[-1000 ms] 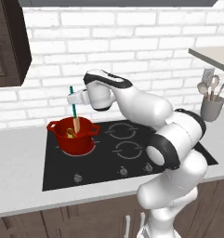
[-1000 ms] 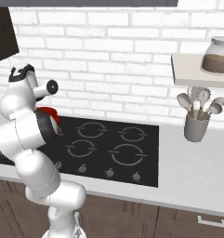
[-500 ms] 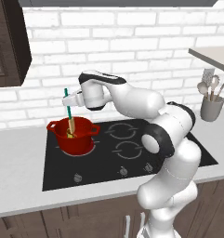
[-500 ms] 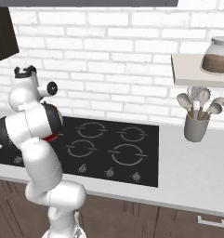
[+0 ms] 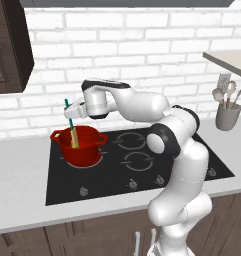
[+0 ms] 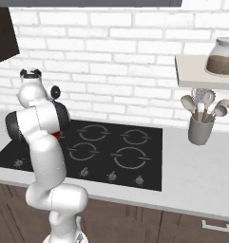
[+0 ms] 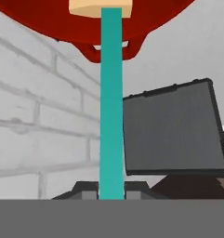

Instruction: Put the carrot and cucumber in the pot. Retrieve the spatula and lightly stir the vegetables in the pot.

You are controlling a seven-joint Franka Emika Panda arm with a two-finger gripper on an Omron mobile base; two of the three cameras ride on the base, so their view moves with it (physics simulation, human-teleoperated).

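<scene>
A glossy red pot sits on the back-left burner. The spatula stands nearly upright in it, its teal handle tilted a little to the left and its pale tan end down inside the pot. My gripper is shut on the handle above the pot's left side. In the hand view the teal spatula runs from my gripper up to its tan end over the pot. The carrot and the cucumber are hidden inside the pot. A sliver of the pot peeks out behind my arm.
The black cooktop lies on a grey counter against a white brick wall. A grey holder of metal spoons stands at the right under a shelf with a jar. A dark cabinet hangs at upper left.
My hand has moved left with the spatula, sweeping its tan end from the middle of the pot toward the pot's left side.
</scene>
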